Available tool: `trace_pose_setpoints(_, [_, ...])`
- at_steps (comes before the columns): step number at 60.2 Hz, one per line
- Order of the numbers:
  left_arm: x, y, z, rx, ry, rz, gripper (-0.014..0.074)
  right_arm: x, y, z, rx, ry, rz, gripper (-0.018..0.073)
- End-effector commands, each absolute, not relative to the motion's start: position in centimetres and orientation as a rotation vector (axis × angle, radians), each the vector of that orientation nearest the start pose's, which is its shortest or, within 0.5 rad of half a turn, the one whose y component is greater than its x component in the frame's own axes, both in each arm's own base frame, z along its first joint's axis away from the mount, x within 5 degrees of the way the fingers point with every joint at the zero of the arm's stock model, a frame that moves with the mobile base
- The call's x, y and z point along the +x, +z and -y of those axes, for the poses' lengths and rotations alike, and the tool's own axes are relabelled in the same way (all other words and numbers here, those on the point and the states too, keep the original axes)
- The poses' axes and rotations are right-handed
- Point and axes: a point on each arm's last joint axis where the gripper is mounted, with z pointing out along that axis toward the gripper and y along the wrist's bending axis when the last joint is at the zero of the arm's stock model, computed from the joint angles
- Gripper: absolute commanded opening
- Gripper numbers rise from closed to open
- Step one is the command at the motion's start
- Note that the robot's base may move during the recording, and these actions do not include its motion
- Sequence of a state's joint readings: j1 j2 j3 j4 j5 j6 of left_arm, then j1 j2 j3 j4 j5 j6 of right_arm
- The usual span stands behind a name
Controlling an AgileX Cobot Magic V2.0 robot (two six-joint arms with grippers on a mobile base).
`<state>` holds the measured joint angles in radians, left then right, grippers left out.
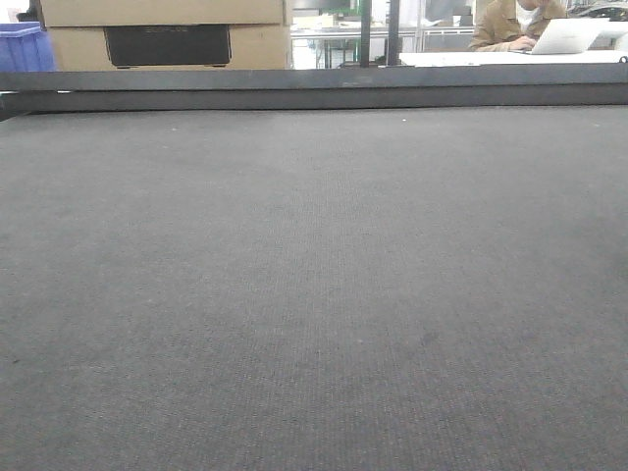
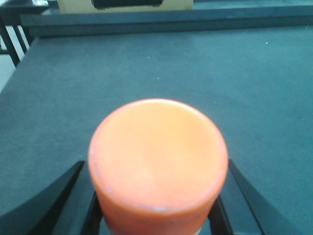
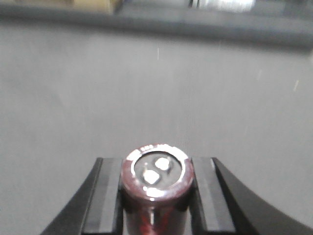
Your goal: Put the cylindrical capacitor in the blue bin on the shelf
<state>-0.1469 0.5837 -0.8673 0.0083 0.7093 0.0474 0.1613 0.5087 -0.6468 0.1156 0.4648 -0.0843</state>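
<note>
Grey cloth covers the tabletop (image 1: pixel 314 294), which lies wide and flat in front of both end effectors.

The right end effector (image 3: pixel 156 196) is closed narrow on the capacitor (image 3: pixel 156 178), with a black finger (image 3: pixel 105 196) pressed to each side. The capacitor stands upright. It is dark red-brown, and its shiny top has two small silver bumps. Ahead of this end effector there is only open cloth, up to a dark rail (image 3: pixel 195 24) far ahead.

The left end effector (image 2: pixel 156 205) holds an orange cylinder (image 2: pixel 157 156) between its black fingers (image 2: pixel 54 196). Ahead of it the cloth is open up to the same rail (image 2: pixel 161 22). Off to its left the side edge of the tabletop is near, with a black frame (image 2: pixel 10 44) past it.

Past the rail (image 1: pixel 314 88), well apart from both end effectors, are cardboard boxes (image 1: pixel 167 34), a blue crate (image 1: pixel 25 47) to the left, and a person (image 1: pixel 510 25) at a laptop (image 1: pixel 569 37) to the right.
</note>
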Motion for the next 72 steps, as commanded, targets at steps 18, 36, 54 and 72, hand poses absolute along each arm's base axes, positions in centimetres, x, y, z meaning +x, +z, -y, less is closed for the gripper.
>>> trace_pose_setpoints(18, [9.2,39.6,1.3,0.185,-0.060,-1.867,-0.0111,4.4,36.9,-1.2,-0.153,0.178,-1.556,-0.0162])
trace_pose_setpoints(36, [9.2,39.6,1.3,0.185,-0.060,-1.865,-0.0111,4.3,36.9,-1.2,-0.154,0.178,-1.558,-0.0162])
trace_pose_setpoints(54, [9.2,39.6,1.3,0.185,-0.060,-1.865,-0.0111,4.3,36.9,-1.2,-0.154,0.178,-1.558,-0.0162])
trace_pose_setpoints(72, [9.2,39.6,1.3,0.185,-0.060,-1.865,-0.0111,4.3,36.9,-1.2,-0.154,0.178,-1.558,-0.0162])
